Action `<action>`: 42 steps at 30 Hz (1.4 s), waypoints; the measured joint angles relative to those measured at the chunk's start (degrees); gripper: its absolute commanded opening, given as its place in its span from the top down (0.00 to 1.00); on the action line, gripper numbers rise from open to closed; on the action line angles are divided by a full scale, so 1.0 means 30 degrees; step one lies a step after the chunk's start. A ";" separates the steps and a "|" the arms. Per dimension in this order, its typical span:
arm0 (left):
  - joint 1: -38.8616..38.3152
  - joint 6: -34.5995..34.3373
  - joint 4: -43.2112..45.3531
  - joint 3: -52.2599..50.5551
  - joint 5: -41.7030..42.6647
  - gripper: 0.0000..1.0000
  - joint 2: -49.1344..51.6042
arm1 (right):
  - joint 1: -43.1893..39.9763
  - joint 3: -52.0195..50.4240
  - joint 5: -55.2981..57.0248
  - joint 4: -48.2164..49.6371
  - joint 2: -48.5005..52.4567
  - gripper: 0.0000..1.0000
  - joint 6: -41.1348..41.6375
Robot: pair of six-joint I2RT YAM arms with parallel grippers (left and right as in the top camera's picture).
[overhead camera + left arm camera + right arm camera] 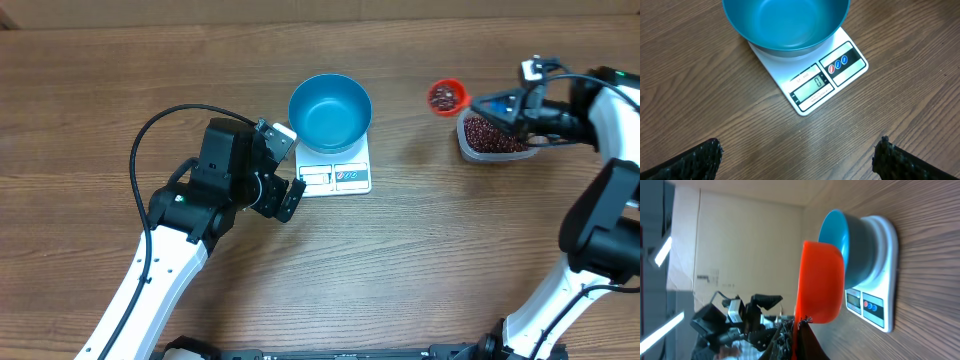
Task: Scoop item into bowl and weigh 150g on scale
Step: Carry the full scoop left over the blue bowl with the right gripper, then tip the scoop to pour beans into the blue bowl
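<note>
The blue bowl [330,108] stands empty on the white scale [336,178], whose display [815,82] reads zero. My left gripper [289,170] hovers just left of the scale's display edge, open, with its fingertips [697,161] wide apart over bare wood. My right gripper [503,106] is shut on the handle of an orange scoop [447,96] that carries dark red-brown beans. The scoop hangs right of the bowl and left of the clear tub [490,135] holding the bean mass. In the right wrist view the scoop [820,280] is in front of the bowl [832,230] and scale [885,280].
A black cable [160,125] loops off the left arm over the table's left half. The right arm's white links [600,210] stand along the right edge. A cardboard wall [300,8] runs along the back of the wooden table [430,260].
</note>
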 measured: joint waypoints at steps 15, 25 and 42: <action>0.0000 0.0000 0.0000 0.0000 0.0000 0.00 0.0000 | 0.5807 0.0036 0.1224 0.8364 0.0000 0.96 0.7657; 0.0000 0.0000 -0.0007 0.0000 0.0000 0.00 0.0000 | 0.9194 0.3949 0.8364 0.8612 0.0022 0.96 1.1519; 0.0000 0.0007 0.0000 0.0000 0.0000 0.00 0.0000 | 1.4105 0.4648 2.3125 0.8743 0.0022 0.96 1.2131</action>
